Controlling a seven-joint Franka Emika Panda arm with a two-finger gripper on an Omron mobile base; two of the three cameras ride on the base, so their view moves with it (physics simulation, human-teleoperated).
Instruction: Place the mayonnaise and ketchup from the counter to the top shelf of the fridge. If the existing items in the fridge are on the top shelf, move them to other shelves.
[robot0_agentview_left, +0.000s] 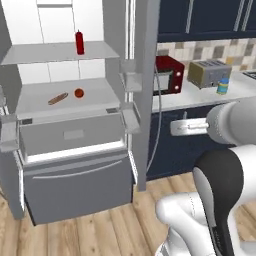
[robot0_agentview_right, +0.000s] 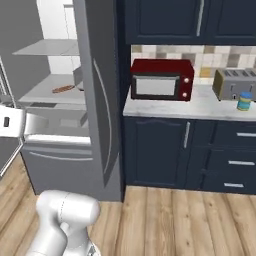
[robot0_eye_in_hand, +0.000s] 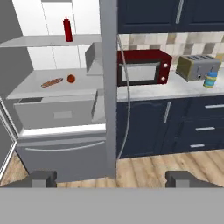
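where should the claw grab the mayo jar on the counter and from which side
Probably around the mayonnaise's teal-and-yellow body just under the blue lid, coming level from the counter's open front edge. It stands upright and squat, with the toaster close behind and beside it, so the front is free. The claw is open.

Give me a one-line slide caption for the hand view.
Open gripper faces the open fridge: ketchup on the top shelf, mayonnaise on the counter beside the toaster.

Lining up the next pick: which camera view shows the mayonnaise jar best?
The right base view: the mayonnaise stands unobstructed on the counter by the toaster. The hand view shows it clearly but smaller, near the frame edge. The left base view shows it just above the arm.
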